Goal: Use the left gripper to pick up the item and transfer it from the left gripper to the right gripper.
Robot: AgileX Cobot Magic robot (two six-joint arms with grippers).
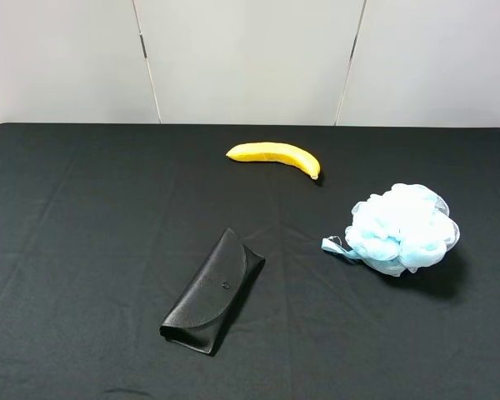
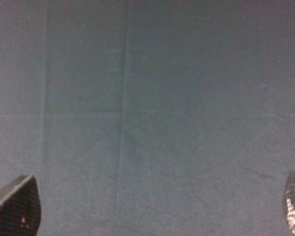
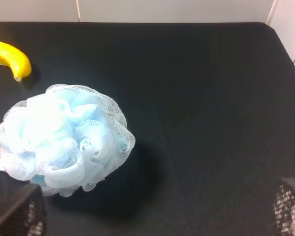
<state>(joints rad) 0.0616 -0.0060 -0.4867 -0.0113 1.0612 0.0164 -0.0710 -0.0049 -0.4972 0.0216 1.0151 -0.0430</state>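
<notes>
The item, a fluffy light-blue and white mesh pouf, lies on the black cloth at the right, its pale blue ribbon loop pointing left. It also shows in the right wrist view, just ahead of the right gripper, whose fingertips stand wide apart with nothing between them. The left gripper is open over bare black cloth, its fingertips at the picture's lower corners. Neither arm shows in the exterior high view.
A yellow banana lies at the back middle and also shows in the right wrist view. A flat black glasses case lies at the front middle. The black tablecloth meets a white wall at the back.
</notes>
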